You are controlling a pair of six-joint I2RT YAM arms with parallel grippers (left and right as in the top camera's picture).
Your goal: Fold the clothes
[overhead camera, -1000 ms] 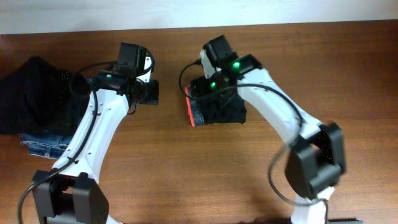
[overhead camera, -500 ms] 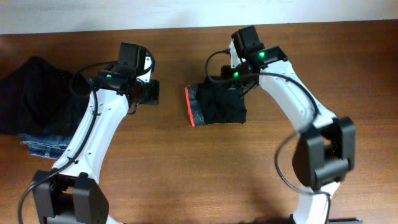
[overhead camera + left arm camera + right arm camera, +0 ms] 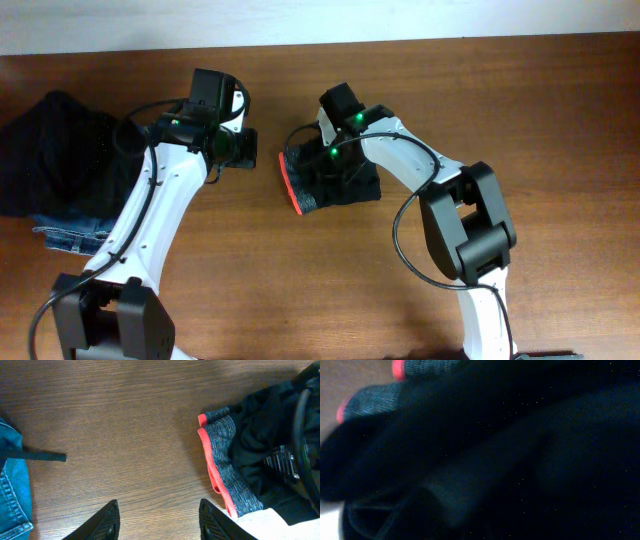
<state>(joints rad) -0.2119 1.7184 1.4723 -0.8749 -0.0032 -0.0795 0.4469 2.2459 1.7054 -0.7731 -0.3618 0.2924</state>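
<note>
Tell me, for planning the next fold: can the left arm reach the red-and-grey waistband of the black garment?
Probably yes: only bare wooden table lies between the open left gripper and the red-and-grey waistband.

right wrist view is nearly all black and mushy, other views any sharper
Right wrist view: camera close to the soft black garment with red and grey waistband, so it is dark and out of focus. Left wrist view: sharp, evenly lit grain on the brown wooden table. Overhead view: clear, evenly lit.

Overhead looks down at a slant on the table (image 3: 560, 120). Left wrist looks down from nearer, sharing the clothes (image 3: 250, 447); right wrist is almost against them.
</note>
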